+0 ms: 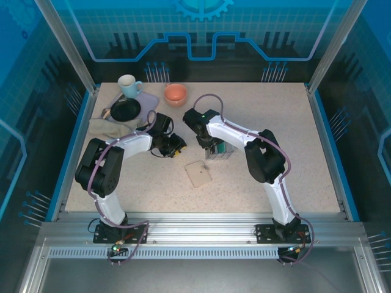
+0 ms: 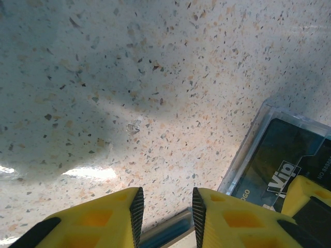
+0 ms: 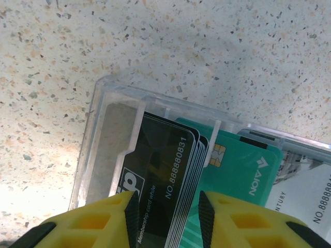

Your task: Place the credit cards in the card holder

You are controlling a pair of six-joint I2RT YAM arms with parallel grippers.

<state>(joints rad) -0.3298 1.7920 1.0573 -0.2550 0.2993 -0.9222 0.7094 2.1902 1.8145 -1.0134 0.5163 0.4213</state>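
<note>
While looking down from the right wrist, finds the right claw (image 3: 166, 214) spread, yellow fingertips (image 3: 103, 225) either side of a stack of dark credit cards (image 3: 165, 165) in the clear plastic box (image 3: 103, 139). Cannot tell whether touching the stack. Just beside the dark stack in that box, a teal-green card (image 3: 238, 170) with a chip, then a white card (image 3: 310, 204) at the right edge. From above, places the box under that claw, near the middle of the speckled tabletop (image 1: 275, 134). Spread too, and pinching nothing, the left claw (image 2: 165, 206), low over bare tabletop just beside the box's corner. Flat on the tabletop, beige face up, a rectangular piece (image 1: 198, 173), nearer the arm bases and apart from both claws. Toward the back left: white mug (image 1: 129, 85), orange bowl (image 1: 175, 94), black dish (image 1: 125, 110), beige cloth (image 1: 109, 126).
</note>
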